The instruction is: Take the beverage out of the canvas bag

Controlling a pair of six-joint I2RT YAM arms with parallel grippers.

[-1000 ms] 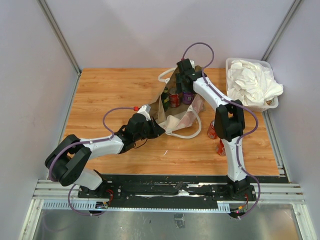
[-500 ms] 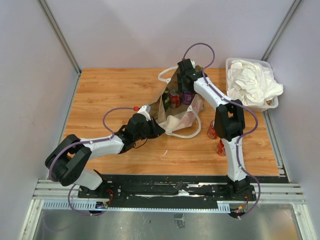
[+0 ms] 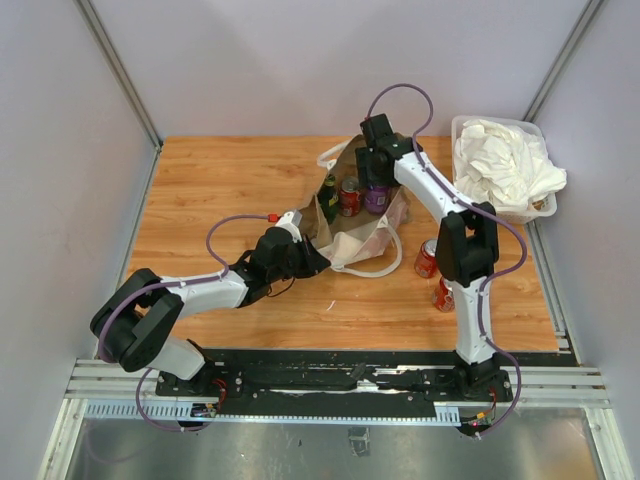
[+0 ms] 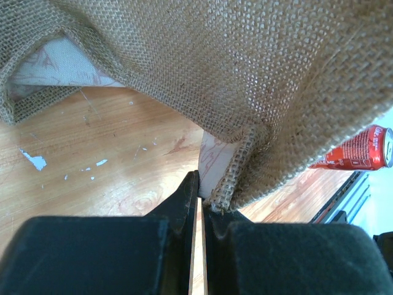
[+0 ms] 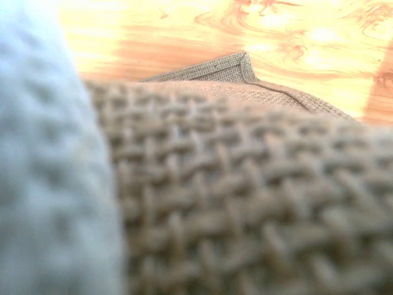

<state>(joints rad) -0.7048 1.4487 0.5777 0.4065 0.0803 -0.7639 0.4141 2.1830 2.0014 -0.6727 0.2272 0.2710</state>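
The tan canvas bag (image 3: 352, 236) lies open mid-table with white handles. Inside stand a dark green bottle (image 3: 329, 196), a red can (image 3: 349, 197) and a purple can (image 3: 377, 197). My left gripper (image 3: 312, 258) is shut on the bag's near-left rim, and the left wrist view shows the jaws (image 4: 205, 198) pinching the burlap edge (image 4: 236, 178). My right gripper (image 3: 373, 176) is at the bag's far rim, closed around the top of the purple can. In the right wrist view blurred burlap (image 5: 245, 203) and a white handle (image 5: 43, 160) hide its fingers.
Two red cans (image 3: 427, 258) (image 3: 441, 295) lie on the table right of the bag; one also shows in the left wrist view (image 4: 359, 150). A clear bin of white cloths (image 3: 505, 165) stands at the back right. Grey walls enclose the table.
My right gripper has shifted a little right and back at the bag's far rim, and the bag's mouth has spread, showing the three drinks more fully. The left arm has not moved.
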